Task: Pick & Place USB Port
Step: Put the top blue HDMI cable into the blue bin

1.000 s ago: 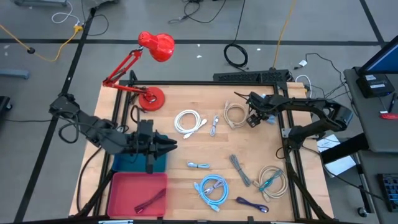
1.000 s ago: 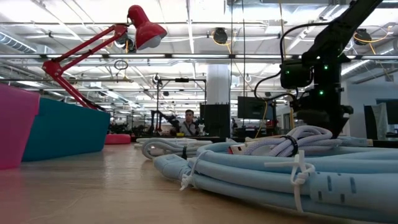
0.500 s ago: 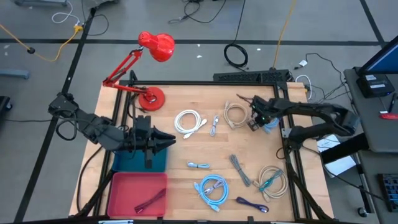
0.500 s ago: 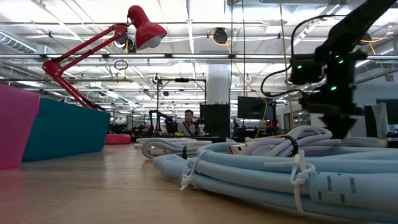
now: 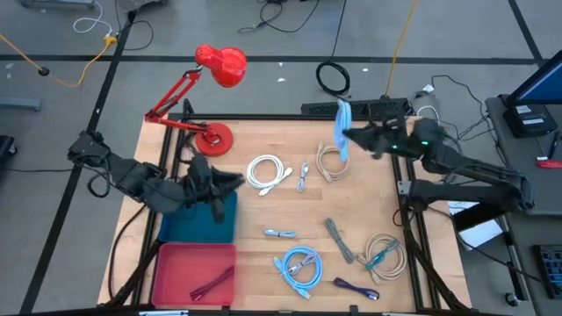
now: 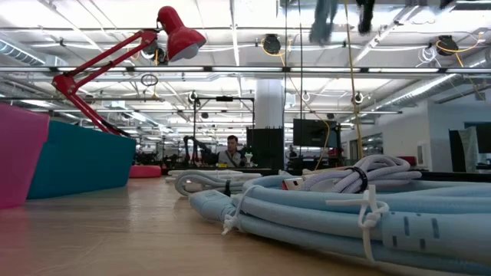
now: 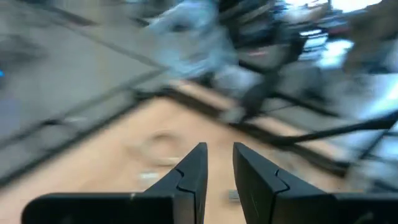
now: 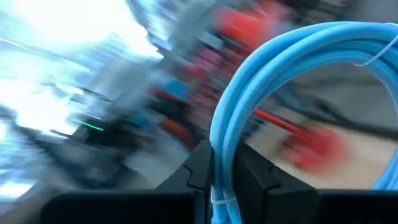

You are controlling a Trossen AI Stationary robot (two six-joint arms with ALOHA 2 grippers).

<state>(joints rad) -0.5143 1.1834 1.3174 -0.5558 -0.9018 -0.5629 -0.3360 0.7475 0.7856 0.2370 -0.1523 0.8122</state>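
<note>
While clamped on a light-blue cable, right hand above table's far edge, left hand slightly parted.

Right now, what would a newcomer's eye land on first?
The right gripper holds a light blue cable coil in the air above the table's far edge, its fingers shut on it. Next comes the red desk lamp at the far left corner, then the left gripper above the teal bin.
</note>
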